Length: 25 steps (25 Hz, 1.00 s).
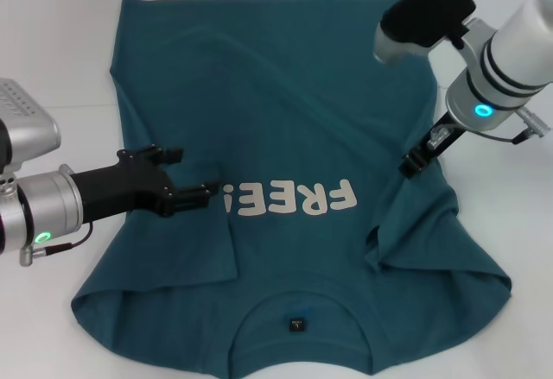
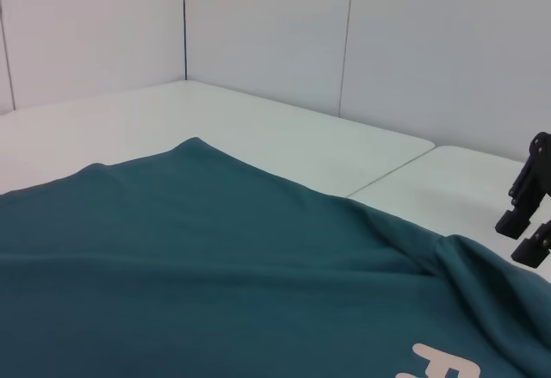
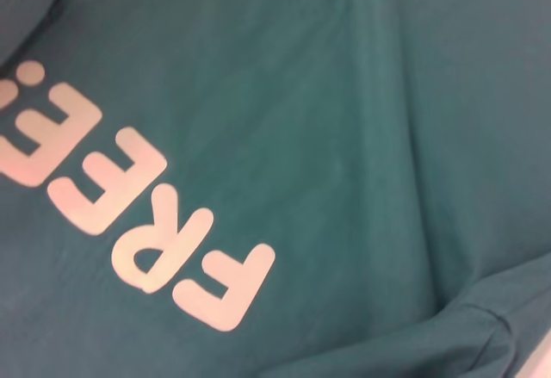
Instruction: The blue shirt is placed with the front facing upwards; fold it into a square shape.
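The blue shirt lies front up on the white table, collar and dark neck label toward me. The white letters "FREE" run across its chest. Both sleeves are folded inward onto the body. My left gripper hovers open over the folded left sleeve, just beside the letters, with nothing between its fingers. My right gripper hangs at the shirt's right edge above the folded right sleeve, its fingers slightly apart and holding no cloth. The left wrist view shows the shirt and the right gripper beyond it. The right wrist view looks down on the letters.
Bare white table surrounds the shirt on the left, right and far sides. In the left wrist view, white wall panels stand behind the table's far edge. The shirt's collar end reaches the near edge of the head view.
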Each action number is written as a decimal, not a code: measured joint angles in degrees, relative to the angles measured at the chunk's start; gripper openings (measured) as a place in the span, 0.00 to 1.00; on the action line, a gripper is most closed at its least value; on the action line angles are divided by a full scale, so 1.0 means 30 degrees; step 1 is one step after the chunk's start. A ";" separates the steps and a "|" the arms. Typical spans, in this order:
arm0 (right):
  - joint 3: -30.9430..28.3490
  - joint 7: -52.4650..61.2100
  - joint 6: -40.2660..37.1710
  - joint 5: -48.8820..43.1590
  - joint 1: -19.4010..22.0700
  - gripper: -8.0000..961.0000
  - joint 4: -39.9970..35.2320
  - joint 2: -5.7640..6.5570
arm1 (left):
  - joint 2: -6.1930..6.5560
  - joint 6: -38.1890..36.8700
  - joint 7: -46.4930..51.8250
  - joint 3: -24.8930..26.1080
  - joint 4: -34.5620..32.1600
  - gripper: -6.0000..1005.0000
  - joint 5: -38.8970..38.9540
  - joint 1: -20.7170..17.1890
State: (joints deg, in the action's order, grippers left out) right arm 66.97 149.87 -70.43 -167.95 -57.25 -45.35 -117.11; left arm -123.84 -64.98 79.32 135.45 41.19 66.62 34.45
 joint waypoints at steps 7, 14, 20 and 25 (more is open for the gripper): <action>0.1370 -0.0676 0.1038 -0.0004 -0.0279 0.44 0.0557 -0.0275 | 0.0000 0.0034 -0.0008 -0.0007 -0.0021 0.84 -0.0001 0.0018; 0.3727 -0.2565 0.2805 -0.0006 -0.0143 0.53 0.0829 -0.0439 | -0.0015 0.0141 -0.0015 -0.0005 -0.0019 0.84 -0.0001 -0.0020; 0.3852 -0.3005 0.4057 -0.0015 -0.0582 0.53 0.2281 -0.0234 | -0.0029 0.0139 -0.0014 -0.0002 -0.0017 0.84 -0.0001 -0.0011; 0.4011 -0.3444 0.4634 -0.0037 -0.0615 0.53 0.3178 -0.0137 | -0.0029 0.0154 -0.0003 0.0016 -0.0017 0.84 -0.0001 -0.0051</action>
State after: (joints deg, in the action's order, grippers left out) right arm 79.00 139.54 -56.53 -168.06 -59.09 -35.82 -117.52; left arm -123.93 -64.52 79.31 135.49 41.14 66.62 34.30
